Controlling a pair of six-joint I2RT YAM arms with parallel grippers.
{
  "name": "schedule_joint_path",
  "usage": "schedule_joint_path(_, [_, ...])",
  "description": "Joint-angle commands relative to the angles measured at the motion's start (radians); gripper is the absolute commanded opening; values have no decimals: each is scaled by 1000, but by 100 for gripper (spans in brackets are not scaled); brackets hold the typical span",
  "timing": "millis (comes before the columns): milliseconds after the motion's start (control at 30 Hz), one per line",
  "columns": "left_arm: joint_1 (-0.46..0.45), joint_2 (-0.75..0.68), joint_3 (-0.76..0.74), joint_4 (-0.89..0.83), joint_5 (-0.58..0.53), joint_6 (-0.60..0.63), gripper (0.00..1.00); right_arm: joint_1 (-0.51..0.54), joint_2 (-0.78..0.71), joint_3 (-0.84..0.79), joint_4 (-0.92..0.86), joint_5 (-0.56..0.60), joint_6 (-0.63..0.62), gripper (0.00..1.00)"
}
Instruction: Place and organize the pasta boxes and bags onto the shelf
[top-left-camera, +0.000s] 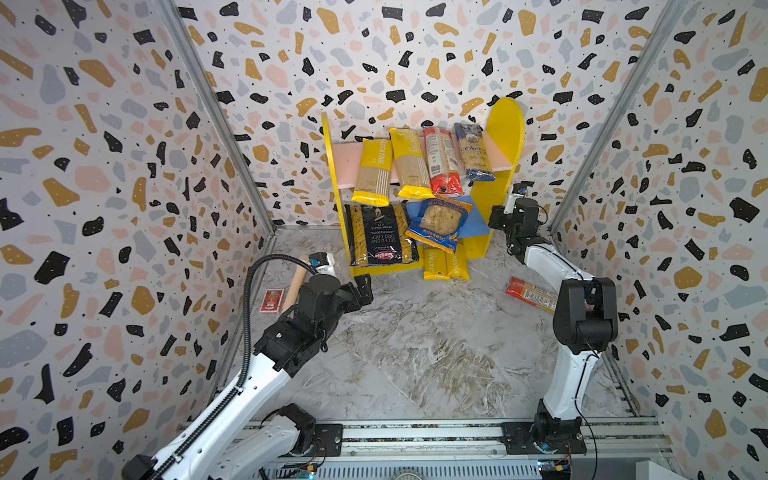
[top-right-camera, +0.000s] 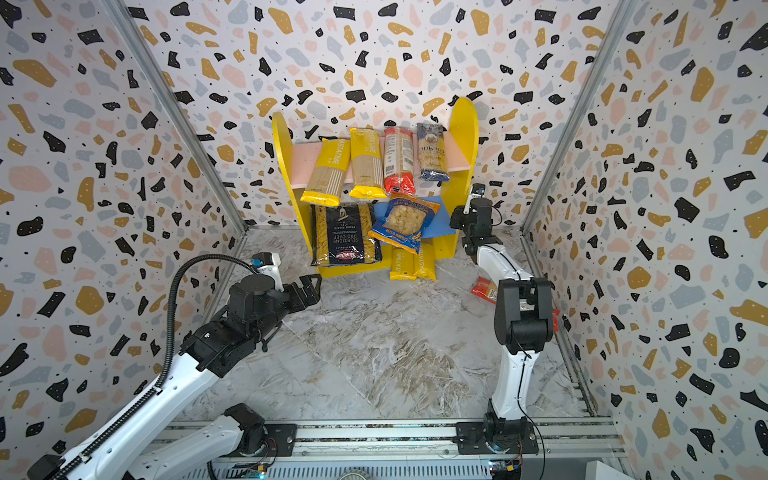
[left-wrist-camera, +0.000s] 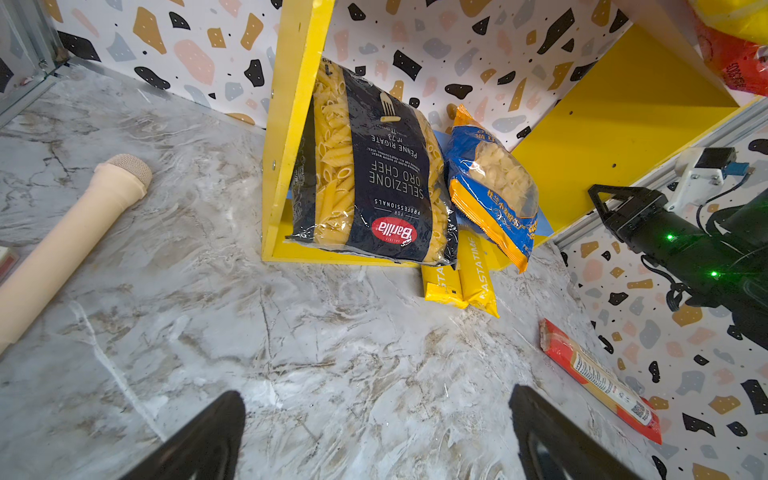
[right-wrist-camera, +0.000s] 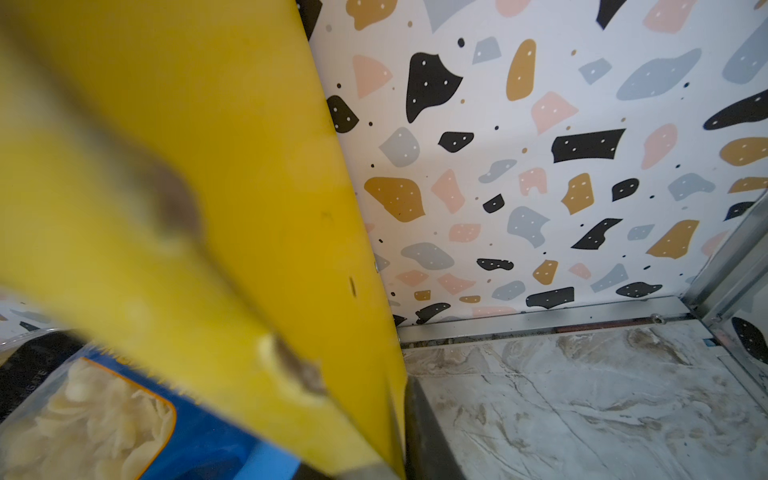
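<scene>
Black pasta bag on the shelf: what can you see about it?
The black pasta bag is shiny clear plastic with a wide black band, and yellow penne tubes show down both sides. White words, a gold fork and a red Barilla badge read upside down in both top views. It leans in the shelf's lower tier against a yellow side panel, badge end at the front, touching the blue-orange bag.

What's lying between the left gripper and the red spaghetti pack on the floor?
Nothing: only bare marble floor lies between the open left gripper and the red spaghetti pack, as both top views and the left wrist view show.
</scene>
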Motion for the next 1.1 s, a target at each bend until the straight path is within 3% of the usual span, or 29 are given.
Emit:
schedule_joint_path(0, [5,-22,35,23,-14,-3,100,20,-72,-18,-48,-9,1,0])
schedule_joint_path(633, [4,-104,16,-16,-18,-15,100,64,-176,-81,-90,-20,-27,0])
schedule_joint_path(1067, [5,-171,1,-55,-7,-14,100,115,-335,-219,-116,5,-26,0])
